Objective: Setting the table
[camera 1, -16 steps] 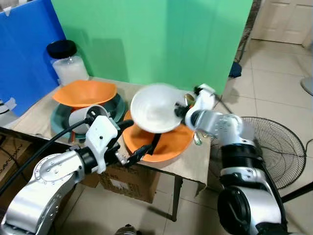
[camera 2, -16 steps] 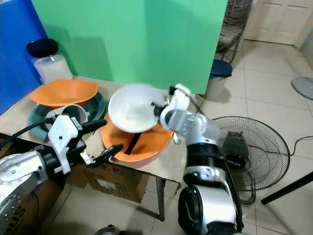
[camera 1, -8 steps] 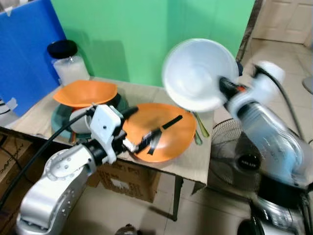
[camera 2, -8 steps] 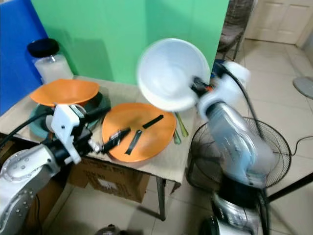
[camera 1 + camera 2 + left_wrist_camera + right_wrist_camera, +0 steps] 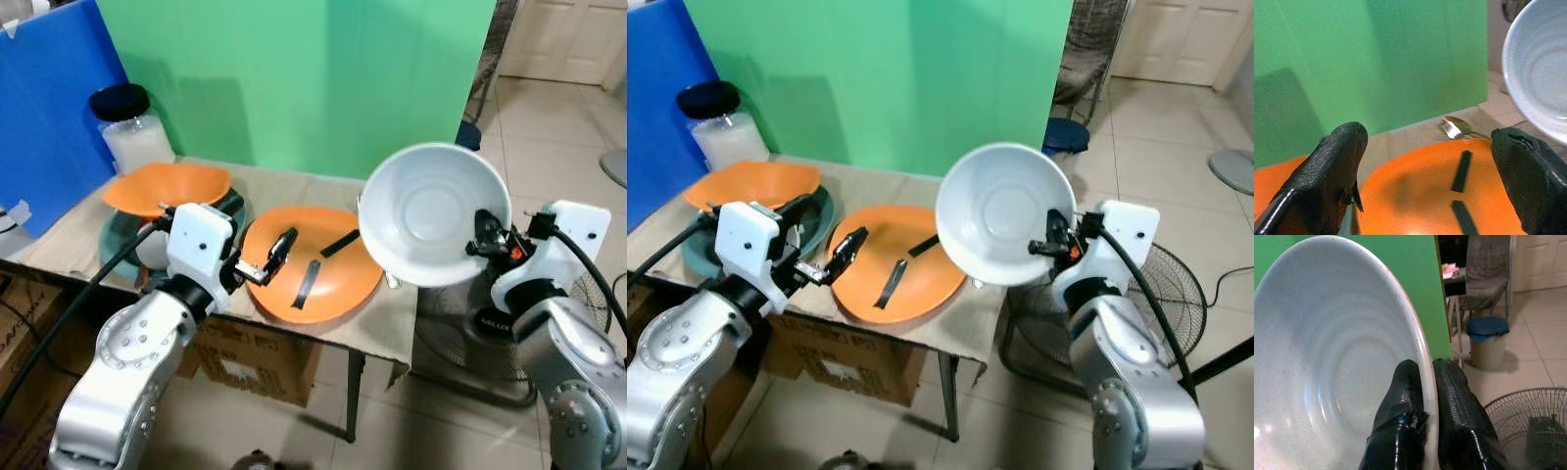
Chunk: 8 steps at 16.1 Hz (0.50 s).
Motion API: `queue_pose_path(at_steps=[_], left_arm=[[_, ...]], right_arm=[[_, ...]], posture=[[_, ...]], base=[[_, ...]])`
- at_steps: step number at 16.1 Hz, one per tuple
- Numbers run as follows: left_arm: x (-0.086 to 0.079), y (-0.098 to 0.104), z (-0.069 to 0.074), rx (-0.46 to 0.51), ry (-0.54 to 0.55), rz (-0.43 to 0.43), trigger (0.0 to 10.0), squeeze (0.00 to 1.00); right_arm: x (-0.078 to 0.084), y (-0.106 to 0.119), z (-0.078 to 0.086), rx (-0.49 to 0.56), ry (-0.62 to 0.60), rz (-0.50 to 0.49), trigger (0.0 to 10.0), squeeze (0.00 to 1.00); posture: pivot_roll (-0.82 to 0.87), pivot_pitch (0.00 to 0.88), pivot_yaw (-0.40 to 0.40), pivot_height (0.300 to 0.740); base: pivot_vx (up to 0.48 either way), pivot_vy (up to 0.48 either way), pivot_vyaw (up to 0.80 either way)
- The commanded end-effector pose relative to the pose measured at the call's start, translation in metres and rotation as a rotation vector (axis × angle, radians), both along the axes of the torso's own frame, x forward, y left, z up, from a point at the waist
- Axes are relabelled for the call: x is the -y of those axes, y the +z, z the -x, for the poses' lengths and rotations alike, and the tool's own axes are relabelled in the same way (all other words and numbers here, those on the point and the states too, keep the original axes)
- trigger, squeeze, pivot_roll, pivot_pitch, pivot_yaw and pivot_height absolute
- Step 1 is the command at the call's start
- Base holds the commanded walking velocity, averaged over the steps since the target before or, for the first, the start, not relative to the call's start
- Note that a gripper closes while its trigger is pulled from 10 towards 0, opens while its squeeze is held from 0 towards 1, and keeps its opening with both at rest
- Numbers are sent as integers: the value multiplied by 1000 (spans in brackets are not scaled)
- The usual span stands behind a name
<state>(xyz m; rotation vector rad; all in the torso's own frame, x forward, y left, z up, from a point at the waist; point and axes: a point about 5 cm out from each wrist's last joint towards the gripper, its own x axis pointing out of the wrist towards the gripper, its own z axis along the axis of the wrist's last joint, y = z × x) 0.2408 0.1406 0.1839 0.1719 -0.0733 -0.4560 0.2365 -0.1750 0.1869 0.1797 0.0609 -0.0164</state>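
A white bowl [image 5: 431, 223] hangs tilted in the air past the table's right edge, its inside facing me. My right gripper [image 5: 1425, 382] is shut on the bowl's rim, one finger inside and one outside. An orange plate [image 5: 333, 284] with black tape strips lies on the table's front middle. My left gripper [image 5: 1430, 147] is open and holds nothing, hovering over the plate's left side. A fork [image 5: 1452, 129] lies on the table behind the plate.
At the table's left, an orange bowl [image 5: 165, 186] rests on a dark green plate [image 5: 110, 245], with a black-lidded jar [image 5: 132, 132] behind. A floor fan [image 5: 1176, 284] stands right of the table. Green and blue boards back the table. A cardboard box [image 5: 260, 357] sits underneath.
My right gripper lifted the white bowl off the orange plate, swung it high, then lowered it to the right of the table. My left gripper rose from the plate's front edge.
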Motion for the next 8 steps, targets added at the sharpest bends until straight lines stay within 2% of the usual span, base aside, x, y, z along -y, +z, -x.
queue_pose_path(at_steps=[1, 2, 3, 6, 8], left_arm=[[0, 0, -3, 8, 31, -15, 10000, 0], [-2, -2, -5, 3, 75, 11, 10000, 0], [-2, -5, -6, -14, 106, 30, 10000, 0], [2, -5, -3, -7, 99, 21, 10000, 0], [1, -4, -1, 4, 113, 1, 10000, 0]], right_arm=[[0, 7, 4, 45, -26, 10, 10000, 0], [0, 5, 4, 38, -38, 1, 10000, 0], [-1, 2, 4, 22, -36, 39, 10000, 0], [-1, 0, 7, 19, -19, 71, 10000, 0], [3, -2, 6, -2, -62, 106, 10000, 0]], posture=[[75, 0, 76, 740], [66, 0, 81, 740], [66, 0, 83, 740], [85, 0, 64, 740], [98, 0, 59, 740]], base=[[0, 0, -800], [0, 0, -800], [0, 0, -800], [0, 0, -800], [0, 0, -800]])
